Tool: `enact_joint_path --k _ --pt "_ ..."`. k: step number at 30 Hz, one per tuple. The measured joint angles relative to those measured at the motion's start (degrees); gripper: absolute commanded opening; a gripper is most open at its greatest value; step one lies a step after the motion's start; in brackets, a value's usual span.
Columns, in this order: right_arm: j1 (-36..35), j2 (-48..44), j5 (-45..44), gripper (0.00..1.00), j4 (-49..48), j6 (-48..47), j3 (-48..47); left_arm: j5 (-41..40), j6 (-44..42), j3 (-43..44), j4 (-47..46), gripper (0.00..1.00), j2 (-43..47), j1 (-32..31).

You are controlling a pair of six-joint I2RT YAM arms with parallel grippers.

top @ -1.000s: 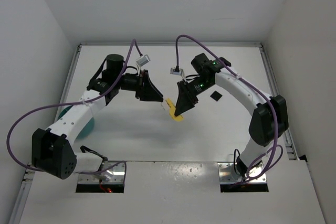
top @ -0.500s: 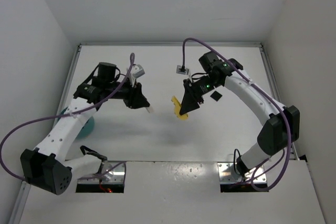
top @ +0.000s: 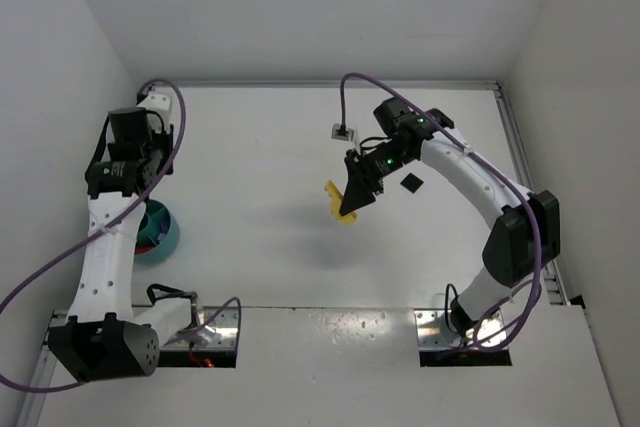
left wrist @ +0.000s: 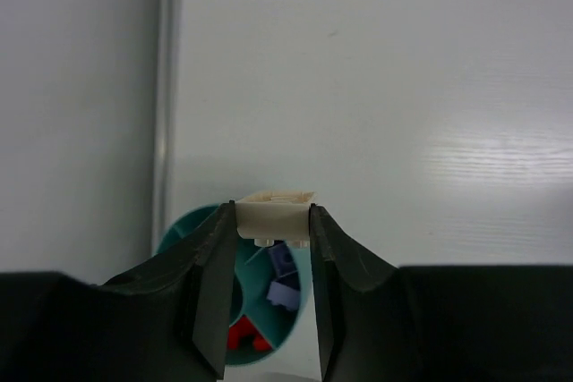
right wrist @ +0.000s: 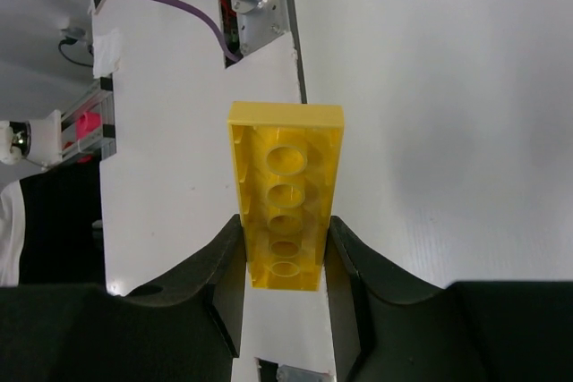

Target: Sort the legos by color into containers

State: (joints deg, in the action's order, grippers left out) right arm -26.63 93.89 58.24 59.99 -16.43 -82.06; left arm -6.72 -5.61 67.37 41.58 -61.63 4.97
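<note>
The bowl (top: pixel 166 237) sat on the table (top: pixel 270 257) at its left edge, beside the left arm and well apart from everything on the right. Several small bricks (left wrist: pixel 247 335) lay inside it. Near the bowl hung the left gripper (left wrist: pixel 273 232), a short brick (left wrist: pixel 273 217) lodged crosswise between its fingers (left wrist: pixel 213 284).

Near the table's middle, the right gripper (right wrist: pixel 285 243) hung above the surface. A long brick (right wrist: pixel 286 158) was clamped by its sides between the fingers, most of its length reaching out past the tips. A flat square piece (top: pixel 409 183) lay on the table just right of that gripper.
</note>
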Motion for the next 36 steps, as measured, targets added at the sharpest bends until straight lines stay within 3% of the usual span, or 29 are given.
enact_joint_path --k 9,15,22,36 --pt "-0.5 4.1 -0.5 0.02 0.7 0.0 -2.5 -4.7 -8.3 0.3 -0.3 0.0 0.0 13.0" --pt "-0.5 5.7 -0.7 0.02 1.5 -0.1 -3.1 -2.2 -11.5 0.4 -1.4 0.0 -4.0 22.9" --pt "-0.5 6.5 -0.8 0.02 1.9 -0.1 -3.3 1.2 -13.7 0.4 -2.2 0.0 -6.9 30.3" --pt "-0.5 6.5 -0.8 0.02 1.9 -0.1 -3.4 7.2 -13.0 -5.6 -1.4 0.0 -8.8 33.4"
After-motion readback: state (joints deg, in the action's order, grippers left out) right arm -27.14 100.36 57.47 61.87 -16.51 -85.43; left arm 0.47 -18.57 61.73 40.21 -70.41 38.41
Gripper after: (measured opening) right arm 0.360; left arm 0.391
